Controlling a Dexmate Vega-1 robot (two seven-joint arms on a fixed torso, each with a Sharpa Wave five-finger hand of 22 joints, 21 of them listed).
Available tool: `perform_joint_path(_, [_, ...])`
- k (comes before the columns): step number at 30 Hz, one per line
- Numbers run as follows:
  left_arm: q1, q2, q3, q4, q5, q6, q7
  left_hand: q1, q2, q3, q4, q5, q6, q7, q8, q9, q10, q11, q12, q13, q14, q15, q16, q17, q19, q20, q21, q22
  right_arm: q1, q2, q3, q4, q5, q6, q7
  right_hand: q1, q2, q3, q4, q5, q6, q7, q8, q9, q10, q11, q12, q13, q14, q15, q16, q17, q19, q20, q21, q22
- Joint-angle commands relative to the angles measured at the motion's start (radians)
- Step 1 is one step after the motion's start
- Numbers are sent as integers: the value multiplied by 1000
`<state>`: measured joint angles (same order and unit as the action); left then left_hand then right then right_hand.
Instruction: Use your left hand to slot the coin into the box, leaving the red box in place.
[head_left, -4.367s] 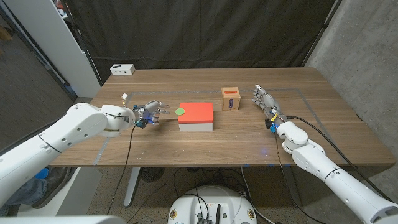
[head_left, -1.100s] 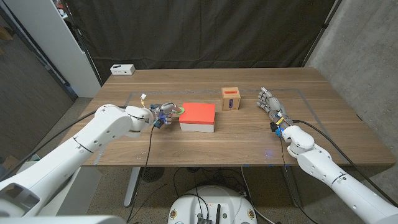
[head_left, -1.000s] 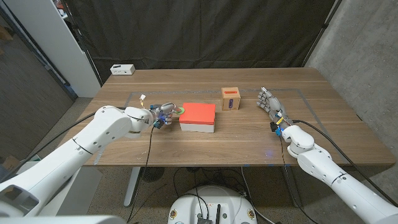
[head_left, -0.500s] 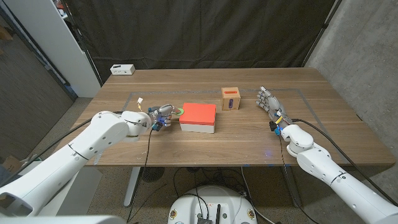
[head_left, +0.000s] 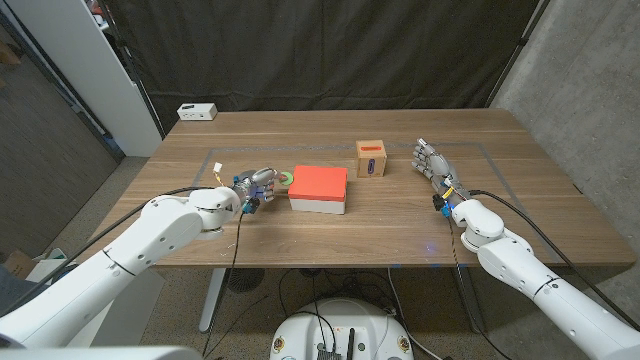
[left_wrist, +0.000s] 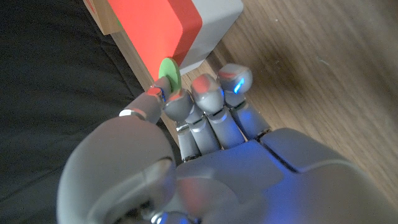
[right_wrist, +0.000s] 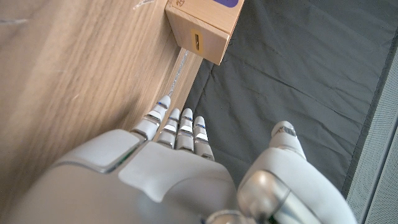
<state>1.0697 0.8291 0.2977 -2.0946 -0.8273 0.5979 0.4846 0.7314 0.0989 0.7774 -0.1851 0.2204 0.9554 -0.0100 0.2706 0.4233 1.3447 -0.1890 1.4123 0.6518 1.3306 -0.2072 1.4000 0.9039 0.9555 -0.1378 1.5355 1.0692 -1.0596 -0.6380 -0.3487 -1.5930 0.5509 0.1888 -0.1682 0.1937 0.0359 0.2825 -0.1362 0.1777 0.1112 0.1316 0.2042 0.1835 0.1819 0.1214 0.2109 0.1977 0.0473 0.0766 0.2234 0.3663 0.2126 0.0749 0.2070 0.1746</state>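
Here the left robot hand (head_left: 257, 183) pinches the green coin (left_wrist: 168, 74) beside the red box (head_left: 319, 183) (slotted wooden box (head_left: 371, 158) well apart); the right robot hand (head_left: 431, 160) holds nothing, fingers extended.

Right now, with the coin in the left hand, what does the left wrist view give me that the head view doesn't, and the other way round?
Left wrist view alone: a close look at the grip, the green coin pinched edge-up between thumb and a fingertip of the left hand, just off the red box's corner.

Head view alone: the whole of the small wooden box beyond the red box, and the right hand waiting open beside it.

Both: the left hand, the coin, the red box and the wooden table.
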Motion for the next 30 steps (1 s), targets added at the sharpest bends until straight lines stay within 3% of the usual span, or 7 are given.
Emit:
perform_joint_path(1, [61, -6, -22, 9, 12, -109, -6, 44, 24, -5, -1, 4, 61, 52, 0, 11, -1, -6, -7, -2, 1, -4, -2, 2, -6, -76, 8, -1, -17, -10, 8, -26, -3, -16, -18, -6, 4, -1, -4, -3, 6, 1, -3, 5, 10, 0, 0, 3, 2, 0, 5, 3, 6, 5, -3, 2])
perform_joint_path(13, [86, 5, -34, -28, 21, -117, 31, 52, 22, -9, 0, 6, 68, 54, -9, 23, -1, -3, -7, -3, 1, -4, -7, 5, -5, -76, 12, -3, -28, -15, 13, -31, 1, -16, -17, -7, 5, -1, -4, -3, 5, 2, -4, 5, 9, 0, -1, 3, 2, 1, 4, 3, 6, 6, -3, 2])
perform_joint_path(30, [110, 40, -61, -104, 132, -119, 109, 64, 18, -13, -1, 7, 88, 63, -33, 11, 4, -3, -5, -2, 3, -4, -12, 5, -2, -76, 19, 8, -53, -19, 23, -51, -3, 2, -26, -7, 5, -1, -4, -3, 6, 2, -4, 5, 10, 1, -1, 3, 3, 0, 4, 2, 6, 5, -4, 3])
